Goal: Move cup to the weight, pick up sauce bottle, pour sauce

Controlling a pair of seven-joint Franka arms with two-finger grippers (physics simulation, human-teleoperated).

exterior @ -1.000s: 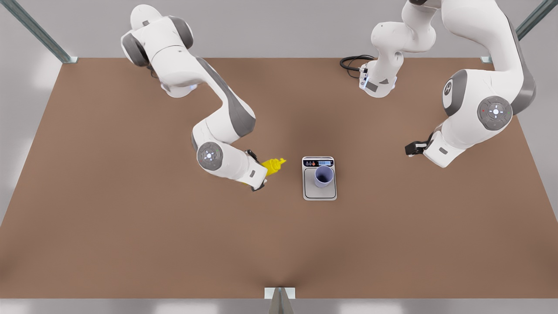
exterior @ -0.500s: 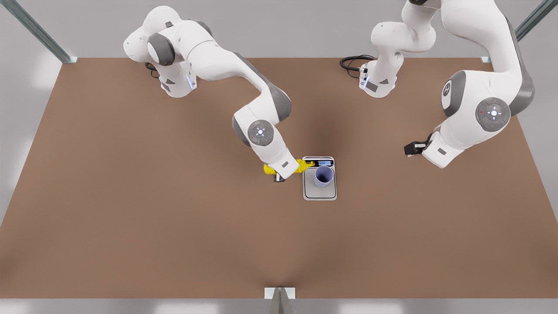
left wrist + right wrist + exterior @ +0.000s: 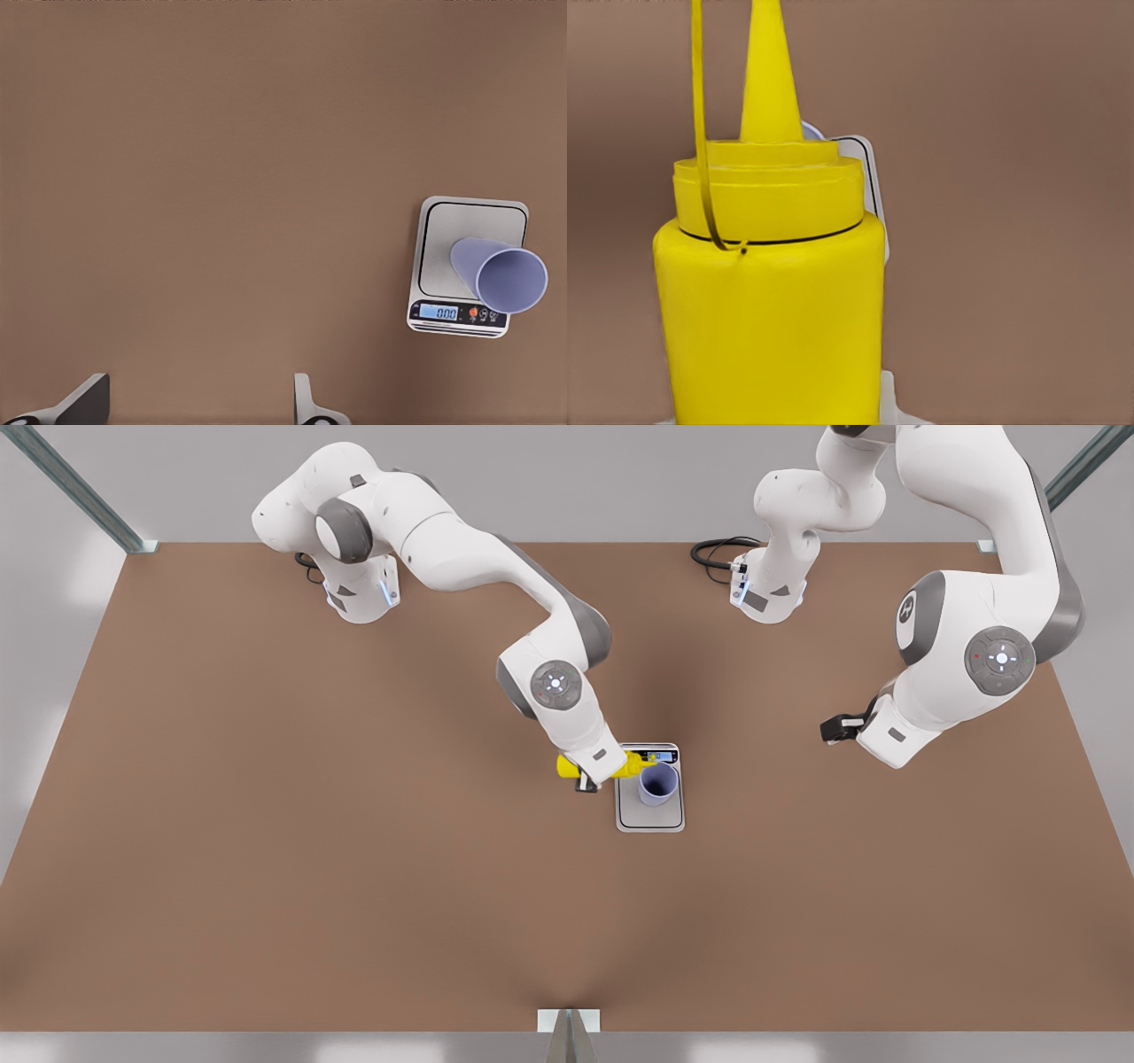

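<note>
Two arms: right gripper (image 3: 595, 772) clamps sauce bottle (image 3: 567, 765) at weight (image 3: 651, 821) edge; left gripper (image 3: 837, 728) waits, jaws apart.

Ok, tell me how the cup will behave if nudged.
The cup stands loose, empty-looking, on the smooth-plated weight: probably light, apt to slide. Tall, narrow-based, so a high nudge from the sauce bottle in the right gripper may tip it. The left gripper waits open, far off.

Glossy yellow plastic sauce bottle (image 3: 769, 301)
</note>
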